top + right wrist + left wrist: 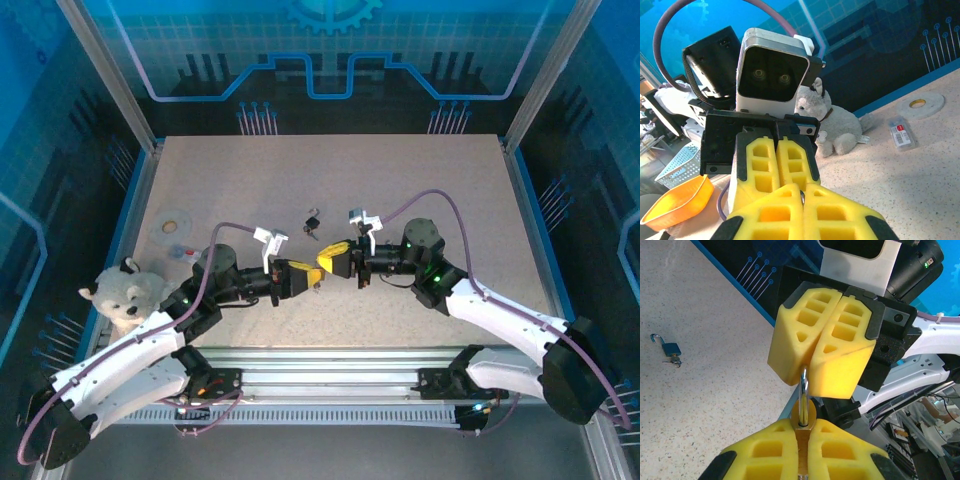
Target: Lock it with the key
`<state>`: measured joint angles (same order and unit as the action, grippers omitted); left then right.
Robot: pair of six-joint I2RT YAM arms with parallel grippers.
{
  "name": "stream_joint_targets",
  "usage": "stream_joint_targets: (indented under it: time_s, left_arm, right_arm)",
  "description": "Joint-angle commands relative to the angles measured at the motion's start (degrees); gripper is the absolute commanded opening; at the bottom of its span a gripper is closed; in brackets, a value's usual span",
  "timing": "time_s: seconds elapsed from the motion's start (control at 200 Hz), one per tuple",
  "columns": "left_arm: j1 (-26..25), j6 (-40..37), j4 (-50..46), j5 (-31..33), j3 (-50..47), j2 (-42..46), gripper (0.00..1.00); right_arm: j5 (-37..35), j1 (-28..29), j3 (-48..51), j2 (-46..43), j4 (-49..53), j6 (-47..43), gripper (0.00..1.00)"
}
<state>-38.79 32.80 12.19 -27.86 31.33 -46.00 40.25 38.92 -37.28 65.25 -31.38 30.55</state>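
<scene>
While the two arms meet nose to nose over the middle of the table, the left gripper (311, 279) and right gripper (329, 258) have their yellow foam pads almost touching. In the left wrist view, the left gripper (801, 436) is clamped tight around a brass padlock (805, 416), which sits upright in the slot between its pads. A silver metal bit (803, 389) sticks straight up out of the lock at 12 o'clock and runs into the seam of the right gripper (810, 367), whose pads are squeezed together on it. Shackle or key? Honestly can't tell, it's edge-on. From the right wrist you get the right gripper (802, 199) at 6 o'clock and the left gripper (776, 167) right behind it, pads pressed together.

Other stuff around:
- a small blue padlock (312, 224) lies on the table (420, 180) at 12 o'clock from the grippers, shackle swung open, keys beside it. It's clearer in the left wrist view (671, 350)
- a white plush toy (125, 295) sits at 8 o'clock on the table edge, next to the left arm
- a tape roll (172, 224) lies flat at 9 o'clock, a small clear packet (901, 132) near it
- off the table there's an orange basket (675, 202)
</scene>
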Motion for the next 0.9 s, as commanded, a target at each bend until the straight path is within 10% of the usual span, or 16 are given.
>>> stream_joint_targets:
  time_s: [0.0,0.54,0.896]
  left_arm:
    - [0.52,-1.16,8.56,1.79,1.28,3.02,0.0]
    - [-0.37,-4.67,-6.24,2.72,2.35,1.99,0.0]
    - [-2.0,-13.6,-40.63,3.01,20.32,-8.64,0.0]
  right_arm:
    - [-0.61,0.73,2.73,0.16,5.85,-1.86,0.09]
    - [-3.79,-0.74,5.32,-4.61,4.71,-2.29,0.5]
    - [-2.63,-2.51,7.38,-8.01,2.9,-2.51,0.74]
